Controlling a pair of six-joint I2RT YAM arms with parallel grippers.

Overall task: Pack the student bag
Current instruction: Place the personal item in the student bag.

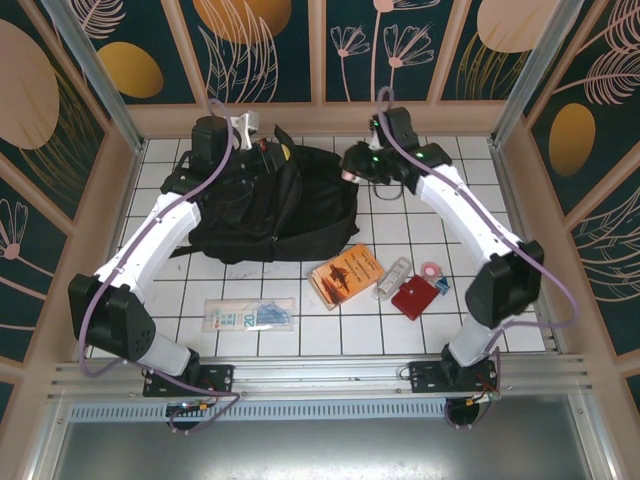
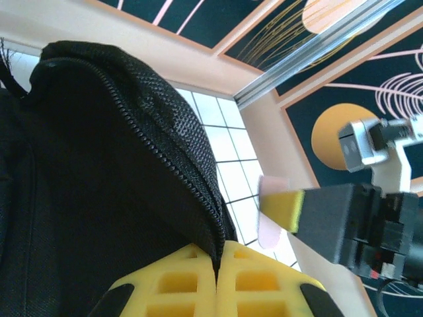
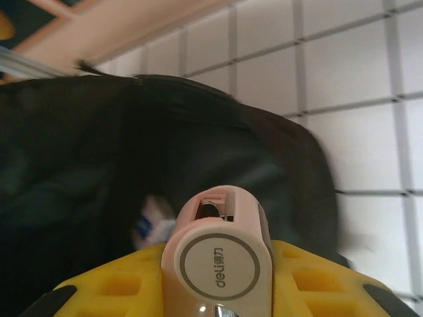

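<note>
Case [image 3: 216,228] lettered "deli" in right gripper [image 3: 218,297]

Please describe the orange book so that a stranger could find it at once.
Find the big black backpack on the white tiled table. Just before its near right corner lies the orange book, flat and turned askew. It alone is orange; the clear case and red pouch beside it are smaller.

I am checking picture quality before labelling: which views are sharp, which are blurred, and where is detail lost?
Top view: evenly lit and sharp, but the backpack shows little detail. Left wrist view: its mesh and zipper are crisp. Right wrist view: the label on the pink item is readable, the backpack behind it blurred and dim.
</note>
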